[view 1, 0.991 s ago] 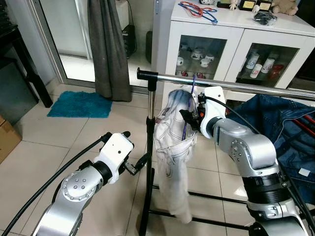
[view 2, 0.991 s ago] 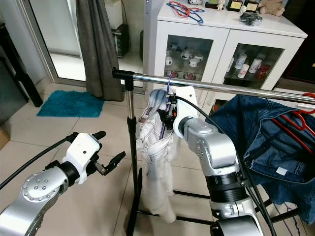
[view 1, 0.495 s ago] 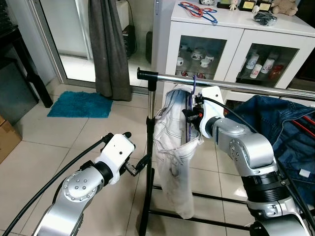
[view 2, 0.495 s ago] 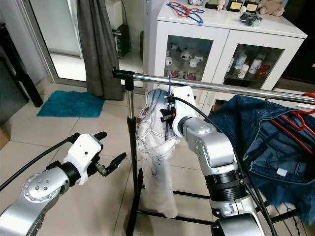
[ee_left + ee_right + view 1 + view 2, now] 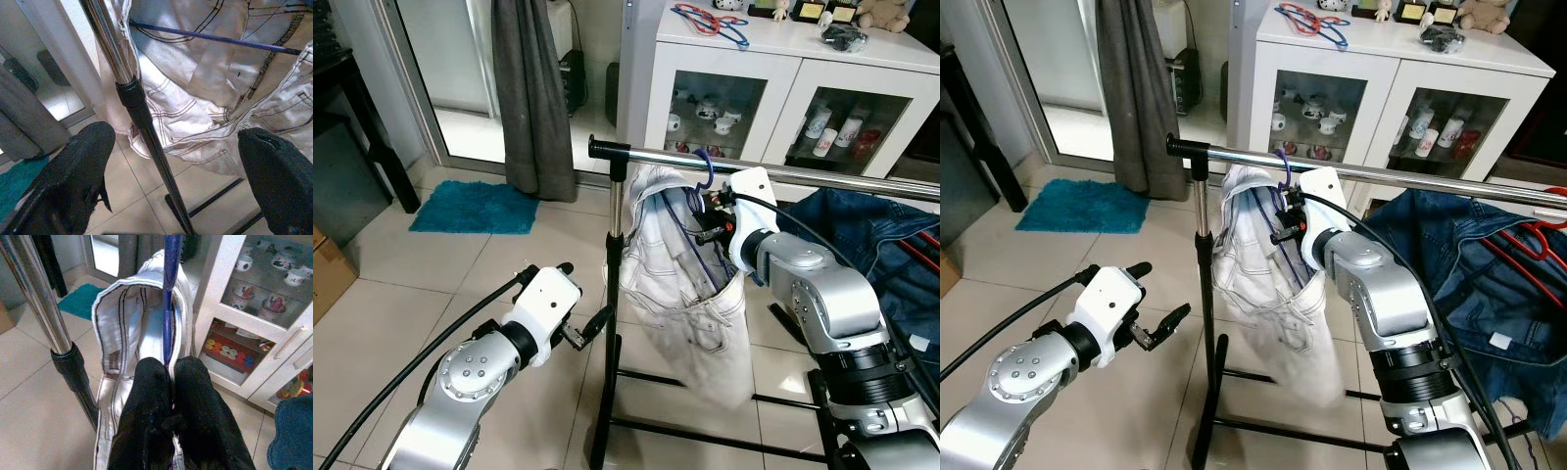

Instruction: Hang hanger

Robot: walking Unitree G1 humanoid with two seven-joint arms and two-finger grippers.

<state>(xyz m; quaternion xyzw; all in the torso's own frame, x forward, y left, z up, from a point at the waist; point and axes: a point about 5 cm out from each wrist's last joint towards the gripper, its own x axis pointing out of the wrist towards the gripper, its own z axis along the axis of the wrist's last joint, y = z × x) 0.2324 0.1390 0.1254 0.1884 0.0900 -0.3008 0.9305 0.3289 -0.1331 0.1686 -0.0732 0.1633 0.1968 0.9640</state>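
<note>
Blue hanger (image 5: 703, 191) carrying white jeans (image 5: 680, 274) is hooked over the rail (image 5: 822, 177), with the right end effector (image 5: 168, 382) clenched on its neck just below. Left end effector (image 5: 166, 161) hovers released beside the rack post (image 5: 132, 93).

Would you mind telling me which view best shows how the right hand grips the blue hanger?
The right wrist view: the right hand has both fingers pinched shut on the blue hanger's neck. The eye views show the hook at the chrome rail but show the fingers less clearly. The left wrist view catches one blue bar across the white jeans.
</note>
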